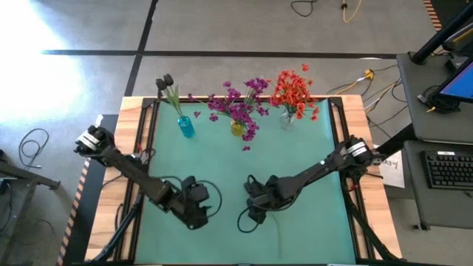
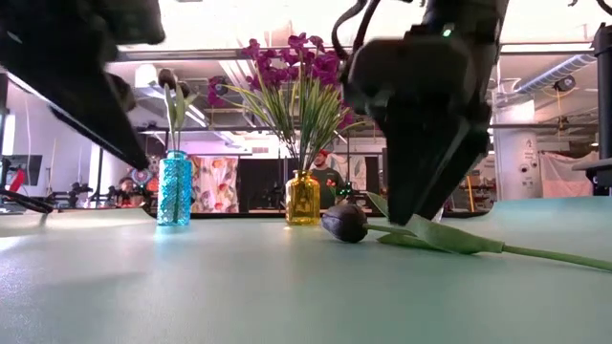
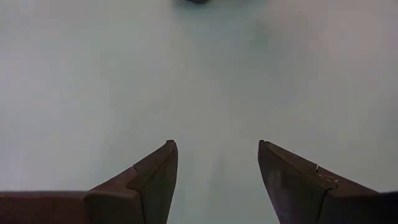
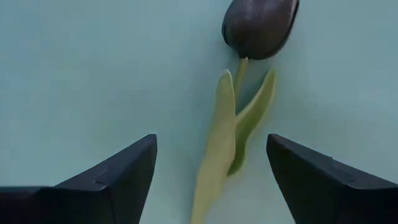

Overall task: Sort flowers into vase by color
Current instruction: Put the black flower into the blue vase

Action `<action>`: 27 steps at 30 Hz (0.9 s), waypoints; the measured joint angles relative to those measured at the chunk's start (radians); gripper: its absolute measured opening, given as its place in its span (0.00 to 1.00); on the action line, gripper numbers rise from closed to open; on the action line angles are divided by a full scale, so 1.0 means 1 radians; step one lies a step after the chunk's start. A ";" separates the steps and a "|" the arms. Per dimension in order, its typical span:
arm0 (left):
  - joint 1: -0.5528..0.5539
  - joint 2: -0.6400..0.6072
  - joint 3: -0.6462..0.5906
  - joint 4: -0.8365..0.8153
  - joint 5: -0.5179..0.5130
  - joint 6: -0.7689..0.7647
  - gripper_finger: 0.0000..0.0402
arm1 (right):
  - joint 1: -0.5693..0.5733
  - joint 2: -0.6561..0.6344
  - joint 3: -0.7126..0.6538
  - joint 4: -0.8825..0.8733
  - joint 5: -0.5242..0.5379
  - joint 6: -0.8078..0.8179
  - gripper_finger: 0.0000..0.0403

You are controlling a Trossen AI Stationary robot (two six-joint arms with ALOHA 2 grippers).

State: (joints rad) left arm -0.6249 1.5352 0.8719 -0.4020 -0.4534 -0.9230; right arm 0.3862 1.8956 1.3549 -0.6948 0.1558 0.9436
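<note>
A dark near-black flower lies on the green mat, its bud (image 4: 260,28) on the mat with the green stem and leaves (image 4: 230,137) trailing from it; the low view shows the bud (image 2: 344,222) and a leaf (image 2: 435,237) as well. My right gripper (image 4: 211,168) is open just above it, pointing steeply down, one finger on either side of the stem and leaves, and I see no touch. My left gripper (image 3: 214,162) is open over bare mat, left of the right one (image 1: 255,210) in the high view (image 1: 196,214).
Three vases stand in a row at the mat's far edge: a blue one (image 1: 185,127) with dark buds, a yellow one (image 1: 237,128) with purple flowers, a clear one (image 1: 287,118) with orange-red flowers. Bare mat (image 1: 310,148) lies between them and the grippers.
</note>
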 joint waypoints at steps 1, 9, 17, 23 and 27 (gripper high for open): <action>-0.015 0.000 0.000 0.002 -0.002 -0.008 0.52 | 0.000 0.011 0.004 0.005 0.003 0.004 0.71; -0.088 0.000 -0.002 0.001 -0.009 -0.069 0.52 | 0.001 0.073 0.024 0.003 0.013 0.015 0.42; -0.101 0.000 -0.003 0.008 -0.014 -0.085 0.52 | 0.016 0.067 0.024 0.008 0.057 0.000 0.05; -0.113 0.000 -0.004 0.140 -0.110 0.070 0.52 | 0.041 -0.011 0.021 -0.001 0.151 -0.061 0.03; -0.115 0.000 -0.004 0.297 -0.166 0.240 0.52 | 0.071 -0.112 0.006 0.044 0.313 -0.155 0.03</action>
State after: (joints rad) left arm -0.7395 1.5356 0.8680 -0.1046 -0.6196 -0.6833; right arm 0.4576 1.7835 1.3608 -0.6510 0.4683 0.7883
